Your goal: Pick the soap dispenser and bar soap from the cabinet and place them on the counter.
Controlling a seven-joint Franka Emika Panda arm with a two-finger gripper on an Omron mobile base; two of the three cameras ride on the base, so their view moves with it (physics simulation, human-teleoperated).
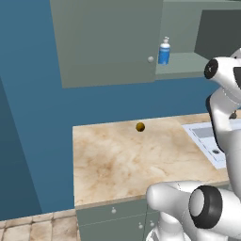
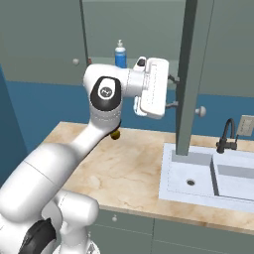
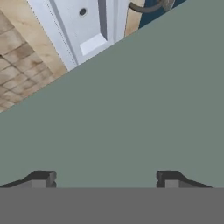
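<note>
Judging by looks, small blue soap dispenser bottle w/ white pump (image 1: 164, 52) seems light, rigid, slick—grab mid-body; hand (image 3: 105, 177) open, empty.

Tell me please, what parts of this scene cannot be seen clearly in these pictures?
- Bar soap: not to be made out on the cabinet shelf.
- Soap dispenser: its lower part is behind the arm in the right base view.
- Gripper: in the hand view the fingertips stand apart before a flat grey-green door panel.
- Yellow ball: half hidden by the arm in the right base view.
</note>
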